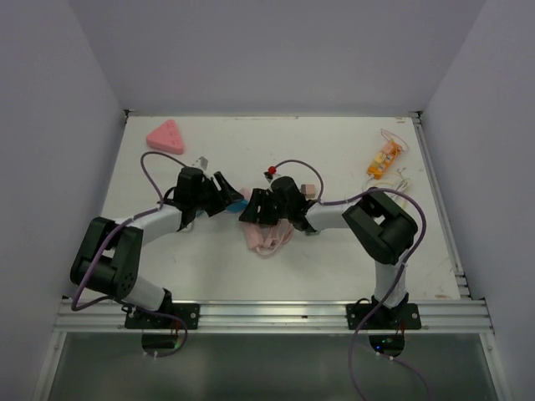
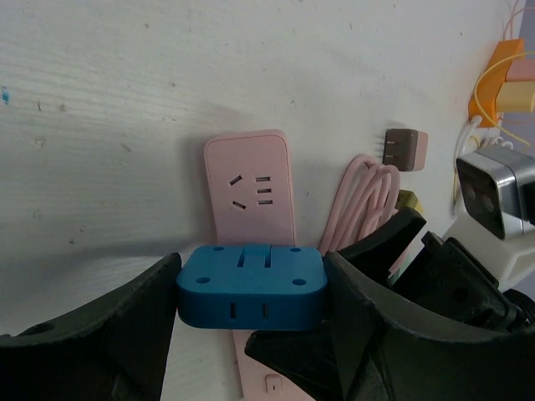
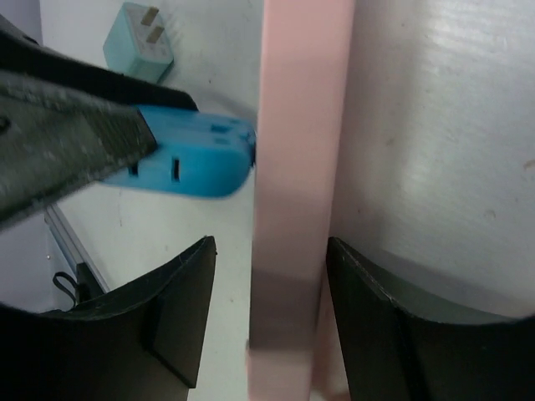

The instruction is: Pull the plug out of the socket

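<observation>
A blue plug (image 2: 251, 284) sits on a pink socket strip (image 2: 248, 188) that lies flat on the white table. My left gripper (image 2: 251, 276) is shut on the plug, with one black finger pressed against each side. From the right wrist view the plug (image 3: 201, 154) meets the strip's face (image 3: 301, 125); its prongs are hidden. My right gripper (image 3: 272, 251) straddles the strip with its jaws open and a gap showing on the left side. From above, both grippers (image 1: 227, 199) (image 1: 255, 209) meet at the table's middle over the plug (image 1: 237, 204).
The strip's coiled pink cable (image 2: 368, 200) lies to its right, with a brown plug (image 2: 405, 149) beyond. A teal charger (image 3: 142, 42) lies near the left fingers. A pink triangle (image 1: 165, 137) sits back left and an orange item (image 1: 384, 159) back right.
</observation>
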Available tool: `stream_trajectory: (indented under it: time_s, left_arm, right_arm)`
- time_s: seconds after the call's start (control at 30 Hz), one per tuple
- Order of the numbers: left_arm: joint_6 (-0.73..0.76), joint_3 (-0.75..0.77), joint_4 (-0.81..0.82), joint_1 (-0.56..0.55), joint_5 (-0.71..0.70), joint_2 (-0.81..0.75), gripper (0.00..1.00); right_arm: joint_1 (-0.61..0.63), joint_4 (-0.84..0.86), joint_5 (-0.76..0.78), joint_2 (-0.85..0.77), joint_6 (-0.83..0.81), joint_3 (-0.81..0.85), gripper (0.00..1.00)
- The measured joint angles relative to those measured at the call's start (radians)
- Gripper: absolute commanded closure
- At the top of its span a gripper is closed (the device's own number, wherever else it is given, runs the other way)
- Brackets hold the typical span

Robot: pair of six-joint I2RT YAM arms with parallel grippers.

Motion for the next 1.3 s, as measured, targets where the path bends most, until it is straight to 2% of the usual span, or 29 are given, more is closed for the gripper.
stream_trajectory:
  time_s: [0.03, 0.13, 0.2, 0.23, 0.33, 0.8, 1.07, 1.17, 1.3]
  left_arm:
    - [-0.003, -0.003, 0.001, -0.006, 0.003, -0.002, 1.0]
    - [-0.004, -0.008, 0.003, -0.016, 0.004, -0.006, 1.0]
    - [-0.004, -0.01, 0.003, -0.014, 0.0, -0.01, 1.0]
    - [-0.004, -0.01, 0.003, -0.014, -0.002, -0.012, 1.0]
    - [-0.005, -0.014, 0.0, -0.014, -0.009, -0.02, 1.0]
    - [-0.009, -0.015, -0.047, -0.016, -0.016, -0.05, 1.0]
    - [0.005, -0.01, -0.109, 0.059, -0.022, -0.192, 1.0]
    - [0.027, -0.008, -0.154, 0.074, -0.068, -0.239, 1.0]
    - [0.063, -0.009, -0.23, 0.095, -0.208, -0.306, 1.0]
  right_arm:
    - [-0.001, 0.0, -0.002, 0.014, -0.001, 0.018, 0.4]
    - [-0.003, -0.003, -0.003, 0.049, -0.005, 0.058, 0.51]
    - [-0.006, -0.003, -0.008, 0.062, -0.008, 0.066, 0.68]
    - [-0.009, -0.005, -0.005, 0.068, -0.006, 0.066, 0.8]
    - [-0.015, 0.001, -0.013, 0.071, 0.019, 0.063, 1.0]
    - [-0.027, 0.061, -0.016, 0.069, 0.047, 0.017, 1.0]
    - [-0.056, 0.047, 0.014, 0.064, 0.064, 0.017, 1.0]
    - [-0.06, 0.051, 0.014, 0.064, 0.066, 0.014, 1.0]
    - [-0.06, 0.068, 0.011, 0.064, 0.068, 0.007, 1.0]
